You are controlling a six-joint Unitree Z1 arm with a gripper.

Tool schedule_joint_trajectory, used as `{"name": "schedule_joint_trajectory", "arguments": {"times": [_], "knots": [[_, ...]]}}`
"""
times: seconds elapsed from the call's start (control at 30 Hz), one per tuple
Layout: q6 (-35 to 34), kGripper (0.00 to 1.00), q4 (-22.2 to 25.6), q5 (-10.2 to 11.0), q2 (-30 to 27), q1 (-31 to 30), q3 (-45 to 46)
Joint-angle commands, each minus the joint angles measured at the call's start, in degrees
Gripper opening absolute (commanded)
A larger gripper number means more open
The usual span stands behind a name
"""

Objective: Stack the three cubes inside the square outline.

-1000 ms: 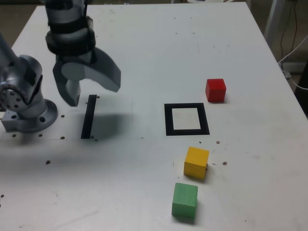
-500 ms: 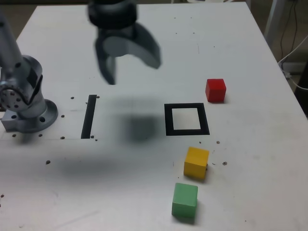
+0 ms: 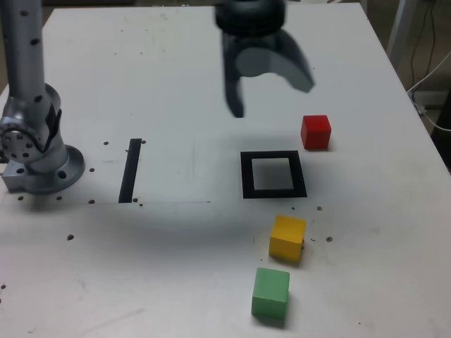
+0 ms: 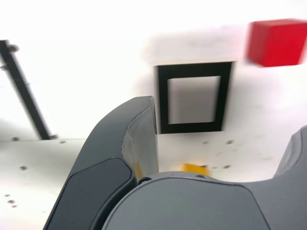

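Green cube (image 3: 270, 293) sits nearest on the white tabletop (image 3: 176, 267), the yellow cube (image 3: 287, 238) just beyond it, then the square outline (image 3: 273, 174). The red cube (image 3: 316, 132) lies farther right. Above hangs the hand (image 3: 271, 95), spread wide, empty.

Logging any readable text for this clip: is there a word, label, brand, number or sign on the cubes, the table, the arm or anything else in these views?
None: no readable text in either view.
The red cube, yellow cube and green cube have plain faces.
The square outline and the black strip are unlettered marks on the table.
The hand and arm base show no marking.
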Motion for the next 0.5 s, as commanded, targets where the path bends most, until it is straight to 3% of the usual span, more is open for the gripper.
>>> {"name": "schedule_joint_trajectory", "arguments": {"times": [0.0,0.47], "knots": [[0.60,0.97,0.56,0.25,2.21,0.85,-2.53],[4.43,0.94,1.65,1.00,15.53,6.51,-14.04]]}}
